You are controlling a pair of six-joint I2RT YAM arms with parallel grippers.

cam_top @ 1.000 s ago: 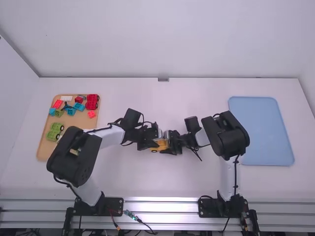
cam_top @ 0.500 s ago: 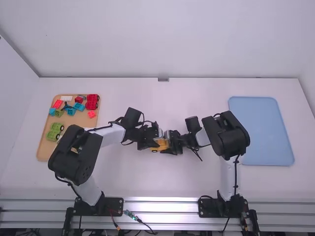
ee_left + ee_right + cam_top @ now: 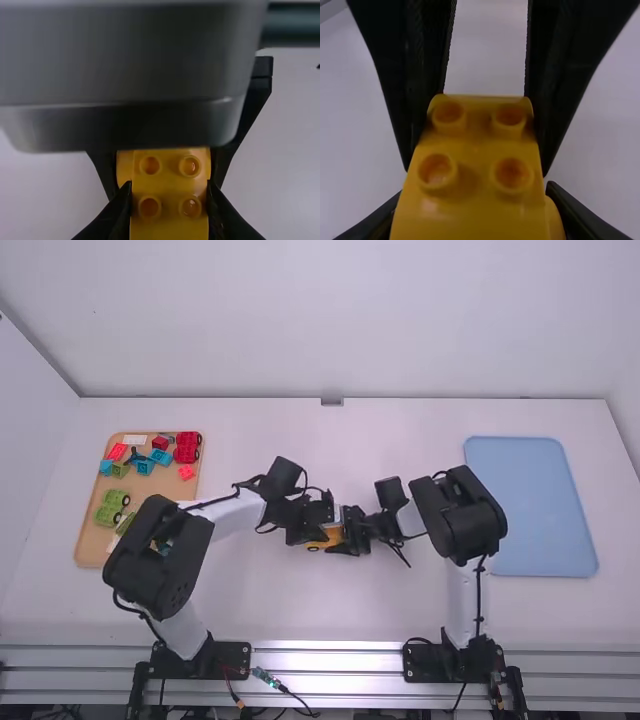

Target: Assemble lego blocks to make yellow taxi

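Between left claw [image 3: 318,532] and right claw [image 3: 350,530] sits a yellow block [image 3: 474,155], gripped by both.

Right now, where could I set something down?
Free: the white table between both arms and the back wall, and between the yellow toy block and the near edge; the bare blue tray too.

Crowded: around that block, where both black end effectors work, and the tan tray of colourful bricks.

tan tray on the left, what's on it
On the tan tray: green wheeled pieces, a red wheeled piece, blue bricks, red bricks and a white piece. The left arm covers its near right part, so anything beneath is hidden.
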